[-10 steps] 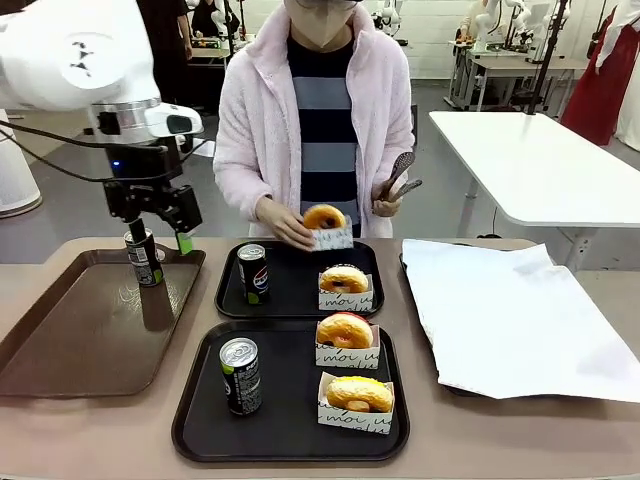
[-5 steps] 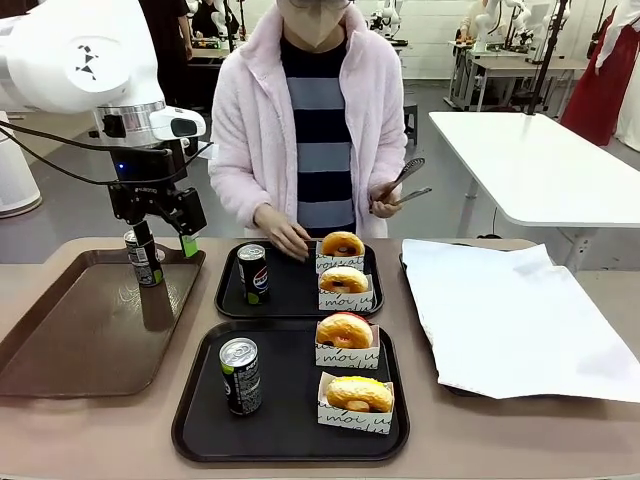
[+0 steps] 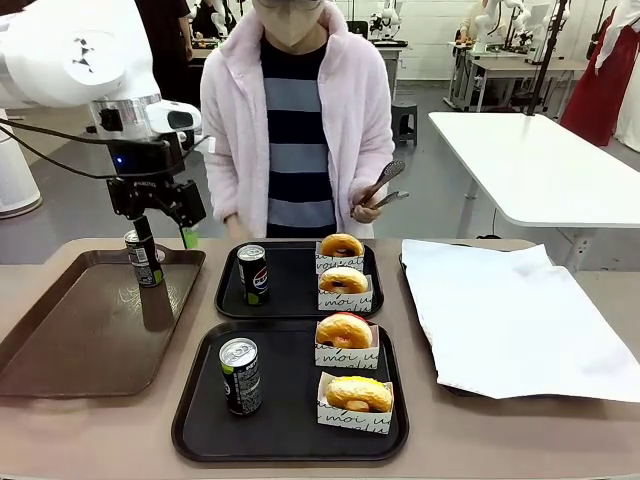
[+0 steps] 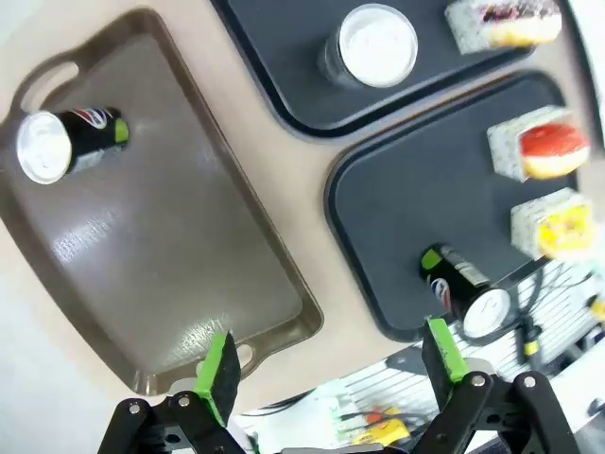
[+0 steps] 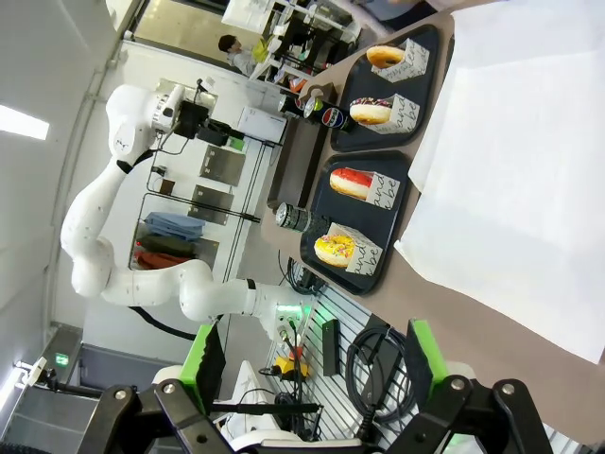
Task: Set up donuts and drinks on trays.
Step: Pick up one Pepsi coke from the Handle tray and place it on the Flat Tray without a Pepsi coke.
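Observation:
Two black trays lie mid-table. The far tray (image 3: pixel 296 296) holds a Pepsi can (image 3: pixel 253 273) and two donuts (image 3: pixel 342 246) (image 3: pixel 343 281) in paper holders. On the near tray (image 3: pixel 290 412) stand a dark can (image 3: pixel 240 375) and a red-iced donut (image 3: pixel 344 331) and a yellow-iced donut (image 3: pixel 358 393). My left gripper (image 3: pixel 163 238) (image 4: pixel 331 357) hangs open high over the table's near edge, and another can (image 3: pixel 145 258) (image 4: pixel 71 147) stands on the brown tray (image 3: pixel 70 330). High above the table, my right gripper (image 5: pixel 312 357) is open and holds nothing.
A person stands at the far edge holding metal tongs (image 3: pixel 386 186) in one hand. A tray lined with white paper (image 3: pixel 520 320) takes up the right of the table. Bare tabletop runs along the front edge.
The person set a donut in its holder at the far tray's back right, then drew the hand away and stood up straighter. My left gripper has barely moved.

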### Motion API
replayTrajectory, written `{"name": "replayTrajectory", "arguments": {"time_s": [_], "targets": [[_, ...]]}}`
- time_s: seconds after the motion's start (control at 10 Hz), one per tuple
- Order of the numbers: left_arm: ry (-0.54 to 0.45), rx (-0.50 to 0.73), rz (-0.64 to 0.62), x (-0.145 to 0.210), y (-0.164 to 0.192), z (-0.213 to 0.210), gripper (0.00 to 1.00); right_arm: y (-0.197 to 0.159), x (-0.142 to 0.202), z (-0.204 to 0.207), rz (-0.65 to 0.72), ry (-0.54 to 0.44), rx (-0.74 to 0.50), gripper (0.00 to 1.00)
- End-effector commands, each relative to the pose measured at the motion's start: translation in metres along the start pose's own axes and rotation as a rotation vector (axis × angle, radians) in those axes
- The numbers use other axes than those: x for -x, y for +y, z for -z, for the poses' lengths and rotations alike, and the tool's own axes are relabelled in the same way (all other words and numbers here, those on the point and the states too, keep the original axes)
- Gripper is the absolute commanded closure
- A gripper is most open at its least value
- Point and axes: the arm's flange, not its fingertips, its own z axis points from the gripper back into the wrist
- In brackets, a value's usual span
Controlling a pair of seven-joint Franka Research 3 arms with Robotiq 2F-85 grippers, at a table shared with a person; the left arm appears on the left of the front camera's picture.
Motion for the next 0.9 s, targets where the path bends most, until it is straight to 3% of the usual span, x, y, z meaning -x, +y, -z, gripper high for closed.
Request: {"name": "replayTrajectory", "arguments": {"time_s": [0.0,0.2,0.4,0.6,0.8], "targets": [[-0.068,0.215,-0.164,-0.010,0.056,-0.038,0.00,0.000,-0.003,-0.001,-0.018,-0.018,-0.027,0.00],[-0.199,0.364,-0.231,0.009,0.115,-0.062,0.00,0.000,-0.003,-0.001,-0.018,-0.018,-0.027,0.00],[-0.262,0.499,-0.277,0.030,0.171,-0.074,0.00,0.000,-0.003,-0.001,-0.018,-0.018,-0.027,0.00],[-0.234,0.662,-0.202,0.049,0.240,-0.070,0.00,0.000,-0.003,-0.001,-0.018,-0.018,-0.027,0.00],[-0.179,0.779,-0.137,0.068,0.282,-0.042,0.00,0.000,-0.003,-0.001,-0.018,-0.018,-0.027,0.00]]}}
